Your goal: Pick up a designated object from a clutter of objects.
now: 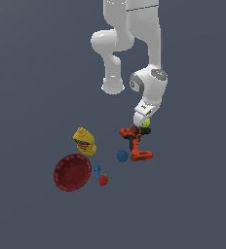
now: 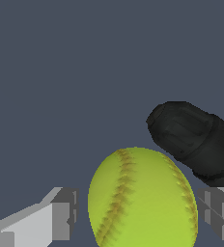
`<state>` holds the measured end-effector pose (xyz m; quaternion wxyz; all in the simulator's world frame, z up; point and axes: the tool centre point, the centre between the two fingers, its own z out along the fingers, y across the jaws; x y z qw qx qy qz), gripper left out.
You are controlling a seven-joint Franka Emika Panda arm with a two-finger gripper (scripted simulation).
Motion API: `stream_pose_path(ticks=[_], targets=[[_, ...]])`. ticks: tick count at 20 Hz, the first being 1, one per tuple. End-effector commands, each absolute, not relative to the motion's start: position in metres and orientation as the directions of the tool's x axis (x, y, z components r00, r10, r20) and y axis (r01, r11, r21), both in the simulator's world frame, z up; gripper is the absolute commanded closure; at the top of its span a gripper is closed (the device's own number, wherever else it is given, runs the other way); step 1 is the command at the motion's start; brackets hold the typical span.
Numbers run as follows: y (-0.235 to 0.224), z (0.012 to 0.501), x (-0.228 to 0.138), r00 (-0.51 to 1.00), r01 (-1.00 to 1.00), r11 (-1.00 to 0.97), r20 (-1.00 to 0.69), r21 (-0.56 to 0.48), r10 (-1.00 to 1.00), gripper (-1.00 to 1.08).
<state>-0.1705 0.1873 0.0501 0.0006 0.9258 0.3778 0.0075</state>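
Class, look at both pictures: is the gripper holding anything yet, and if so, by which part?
Nothing is held yet. The gripper is open, its fingers on either side of the yellow-green ball, with a gap visible at one finger.

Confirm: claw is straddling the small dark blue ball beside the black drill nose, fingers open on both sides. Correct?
Not quite. The ball between the fingers of the claw is the yellow-green stitched ball, as the wrist view shows. The small dark blue ball lies apart in the exterior view. The black drill nose and open fingers are right.

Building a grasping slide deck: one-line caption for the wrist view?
Open gripper straddles the yellow-green ball, a visible gap on one side, black drill nose just beyond.
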Motion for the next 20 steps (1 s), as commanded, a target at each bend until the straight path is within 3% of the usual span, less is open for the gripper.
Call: stream_pose_path(ticks=[1, 2, 20], targets=[[0.186, 0.042, -0.175, 0.713, 0.701, -0.713, 0.0, -0.001, 0.701, -0.92], [0.186, 0.042, -0.175, 0.713, 0.701, -0.713, 0.0, -0.001, 0.701, 1.08], [0.182, 0.059, -0.162, 0.713, 0.701, -0.713, 0.019, 0.009, 0.701, 1.08]])
